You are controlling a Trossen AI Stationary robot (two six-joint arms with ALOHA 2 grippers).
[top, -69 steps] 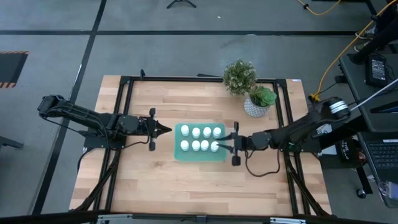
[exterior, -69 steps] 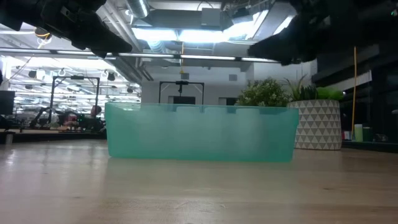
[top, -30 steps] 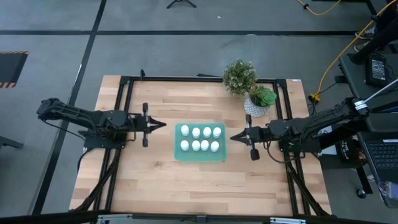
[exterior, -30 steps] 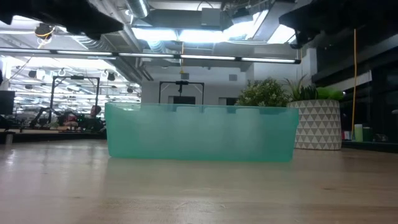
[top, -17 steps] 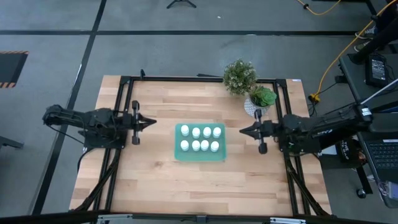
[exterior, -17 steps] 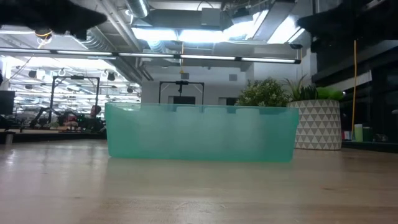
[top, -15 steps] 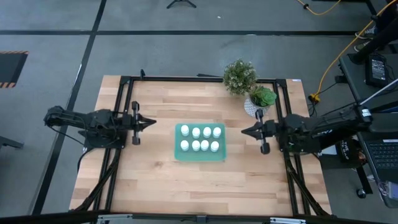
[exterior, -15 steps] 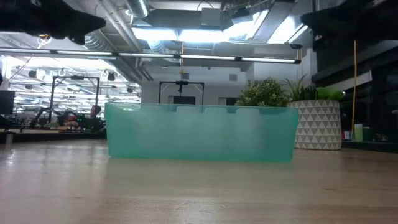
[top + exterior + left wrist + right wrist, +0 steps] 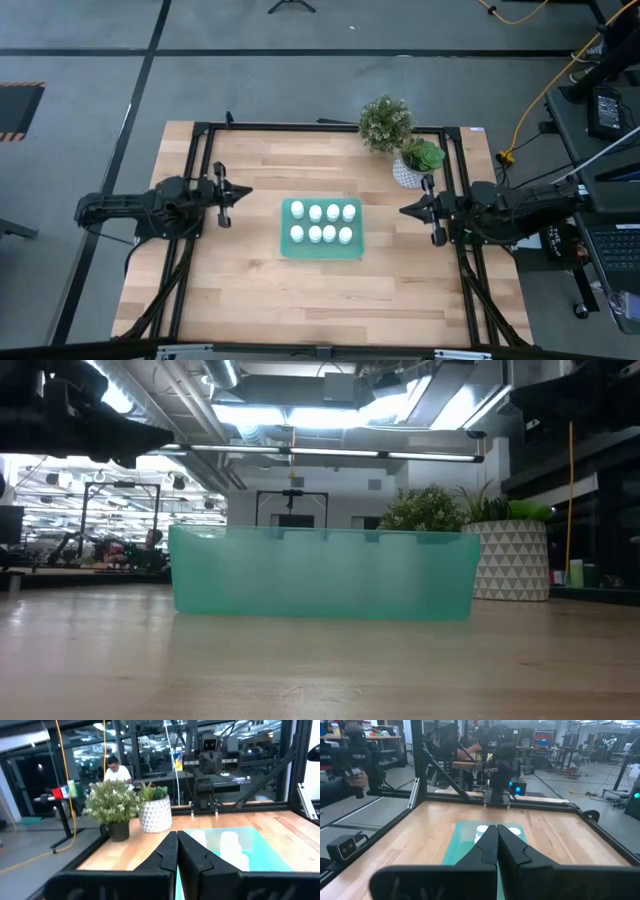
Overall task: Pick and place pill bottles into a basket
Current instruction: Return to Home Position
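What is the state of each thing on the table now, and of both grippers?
pill bottles: eight, upright, in two rows inside the basket.
basket: full, holding all eight bottles.
left gripper: shut, empty, left of the basket.
right gripper: shut, empty, right of the basket.
white plant pot: upright, apart from the basket.

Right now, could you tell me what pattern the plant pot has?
The pot is white with grey triangles, clearest in the low view.
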